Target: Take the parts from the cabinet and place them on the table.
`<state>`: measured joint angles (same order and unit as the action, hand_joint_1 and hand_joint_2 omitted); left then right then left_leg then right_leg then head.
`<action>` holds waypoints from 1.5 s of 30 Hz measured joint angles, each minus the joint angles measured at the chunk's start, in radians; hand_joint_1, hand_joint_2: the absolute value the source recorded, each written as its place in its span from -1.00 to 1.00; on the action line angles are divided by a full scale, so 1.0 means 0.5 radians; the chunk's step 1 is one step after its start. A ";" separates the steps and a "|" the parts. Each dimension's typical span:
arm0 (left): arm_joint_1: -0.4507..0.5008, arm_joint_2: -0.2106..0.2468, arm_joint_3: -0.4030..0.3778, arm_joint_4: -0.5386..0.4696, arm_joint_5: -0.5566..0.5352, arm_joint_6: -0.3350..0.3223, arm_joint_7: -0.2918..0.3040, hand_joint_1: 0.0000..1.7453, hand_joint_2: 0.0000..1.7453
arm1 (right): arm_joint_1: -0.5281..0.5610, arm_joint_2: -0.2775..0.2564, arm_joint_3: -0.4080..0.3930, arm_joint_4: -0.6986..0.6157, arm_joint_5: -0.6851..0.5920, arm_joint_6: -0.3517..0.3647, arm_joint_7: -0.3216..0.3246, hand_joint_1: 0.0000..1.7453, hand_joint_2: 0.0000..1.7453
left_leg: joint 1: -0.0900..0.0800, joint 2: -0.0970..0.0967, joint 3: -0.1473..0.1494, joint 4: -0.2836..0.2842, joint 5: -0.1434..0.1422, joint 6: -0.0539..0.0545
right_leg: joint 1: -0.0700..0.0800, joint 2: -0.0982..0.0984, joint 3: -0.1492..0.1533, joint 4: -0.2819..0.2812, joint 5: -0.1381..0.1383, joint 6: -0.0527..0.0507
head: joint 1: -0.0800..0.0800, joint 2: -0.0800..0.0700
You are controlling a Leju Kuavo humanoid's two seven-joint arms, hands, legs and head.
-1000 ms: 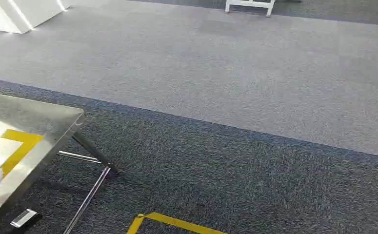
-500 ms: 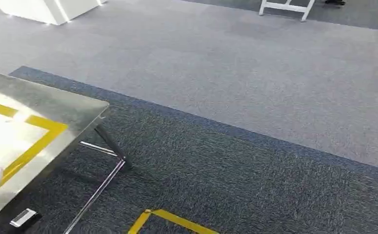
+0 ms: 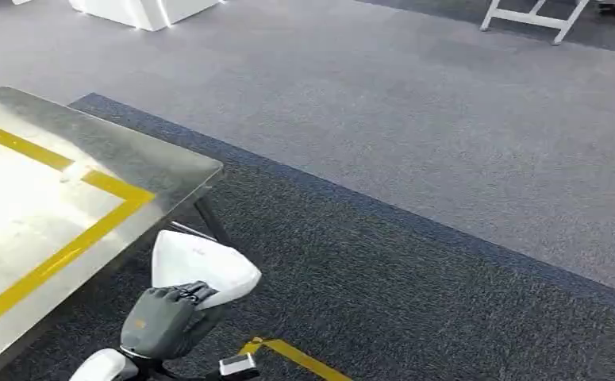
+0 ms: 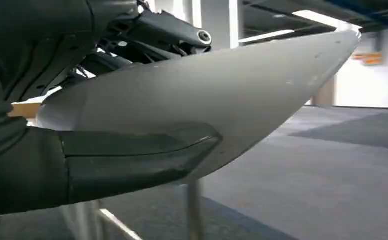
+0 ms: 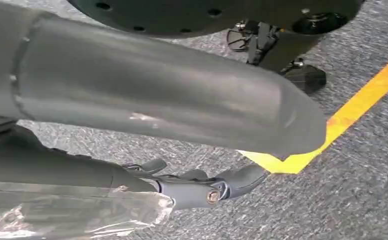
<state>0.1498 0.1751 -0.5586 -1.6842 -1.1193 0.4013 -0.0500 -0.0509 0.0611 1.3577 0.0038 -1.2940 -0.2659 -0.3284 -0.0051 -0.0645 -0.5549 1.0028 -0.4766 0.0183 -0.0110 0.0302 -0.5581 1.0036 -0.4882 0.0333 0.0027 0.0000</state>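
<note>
My left hand [image 3: 169, 317] grips a white, smooth, pointed shell-like part [image 3: 202, 267] low in the head view, just off the near corner of the steel table [image 3: 157, 159]. The part is off the tabletop, over the dark carpet. In the left wrist view the white part [image 4: 207, 95] lies across the grey thumb [image 4: 131, 155] and dark fingers. In the right wrist view my right hand [image 5: 146, 130] hangs over the floor, its thumb stretched out and its fingers [image 5: 207, 187] spread and empty, one wrapped in crinkled clear plastic.
The table carries a yellow taped rectangle [image 3: 90, 230] and has thin metal legs [image 3: 209, 218]. Yellow floor tape [image 3: 296, 357] marks the dark carpet by my feet. Far off stand a white plinth [image 3: 145, 9] and a white frame [image 3: 534, 17] on lighter carpet.
The whole view has swung, so more of the table shows at left. My left hand with the white part has moved into the head view beside the table corner.
</note>
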 joint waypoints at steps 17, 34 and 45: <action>-0.213 0.001 -0.197 0.165 -0.030 -0.024 -0.097 1.00 1.00 | -0.012 0.022 0.033 0.000 0.000 0.011 -0.002 -1.00 -1.00 | -0.011 0.161 -0.026 -0.005 0.016 0.025 | 0.017 -0.216 0.046 -0.020 -0.028 0.004 | -0.019 0.000; -0.598 0.122 -0.155 -0.111 -0.695 0.102 0.187 1.00 1.00 | -0.029 0.019 0.130 -0.024 0.000 0.013 0.034 -1.00 -1.00 | 0.001 0.048 -0.071 0.079 -0.035 -0.044 | -0.017 -0.037 -0.006 -0.007 0.014 -0.043 | -0.020 0.000; -0.703 0.146 -0.195 -0.172 -0.558 -0.007 0.224 1.00 1.00 | -0.027 0.018 0.157 -0.052 0.000 0.008 0.042 -1.00 -1.00 | -0.018 0.200 -0.043 0.013 0.020 0.003 | 0.020 -0.167 0.006 0.001 -0.013 -0.032 | -0.021 0.000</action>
<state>-0.2017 0.2480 -0.6562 -1.7700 -1.3985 0.3979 0.0622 -0.0643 0.0702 1.4363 -0.0221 -1.2940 -0.2621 -0.3075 -0.0140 0.0356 -0.5762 1.0094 -0.4666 0.0197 -0.0008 -0.0531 -0.5552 1.0043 -0.4948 0.0174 -0.0076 0.0000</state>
